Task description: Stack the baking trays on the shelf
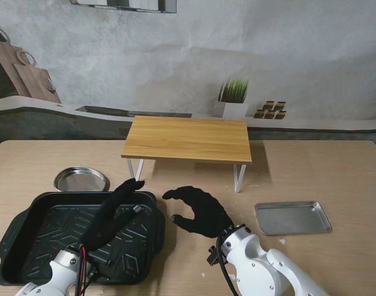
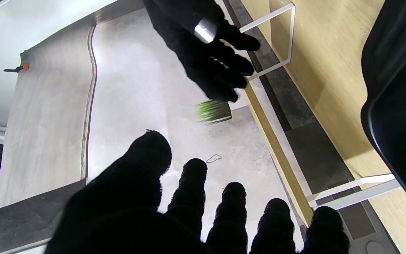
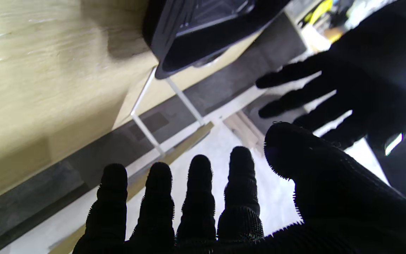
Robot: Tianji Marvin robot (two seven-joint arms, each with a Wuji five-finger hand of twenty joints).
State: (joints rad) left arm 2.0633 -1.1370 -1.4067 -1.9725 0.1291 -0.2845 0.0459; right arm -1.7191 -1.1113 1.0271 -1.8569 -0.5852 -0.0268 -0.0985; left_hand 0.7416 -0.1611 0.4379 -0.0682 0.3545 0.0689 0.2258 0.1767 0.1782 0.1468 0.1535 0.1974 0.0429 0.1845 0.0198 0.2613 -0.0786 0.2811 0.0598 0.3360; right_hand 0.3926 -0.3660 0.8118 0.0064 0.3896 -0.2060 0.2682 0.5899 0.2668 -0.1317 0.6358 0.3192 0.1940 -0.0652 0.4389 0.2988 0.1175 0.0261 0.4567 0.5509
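A large black baking tray (image 1: 28, 237) lies on the table at my near left. My left hand (image 1: 111, 216), gloved in black, hovers over the tray's right part with fingers stretched out and holds nothing. My right hand (image 1: 200, 211) hangs just right of the tray's rim, fingers apart and curled, empty. A flat silver rectangular tray (image 1: 293, 217) lies at my right. A small round silver pan (image 1: 81, 179) sits beyond the black tray. The wooden shelf (image 1: 188, 138) on white legs stands farther from me, its top bare. The black tray (image 2: 400, 106) and the shelf leg (image 3: 146, 130) show in the wrist views.
A potted green plant (image 1: 233, 98) and small dark blocks (image 1: 271, 110) stand on the ledge behind the shelf. Wooden boards (image 1: 24, 71) lean on the wall at the far left. Bare table top (image 1: 336, 172) lies right of the shelf.
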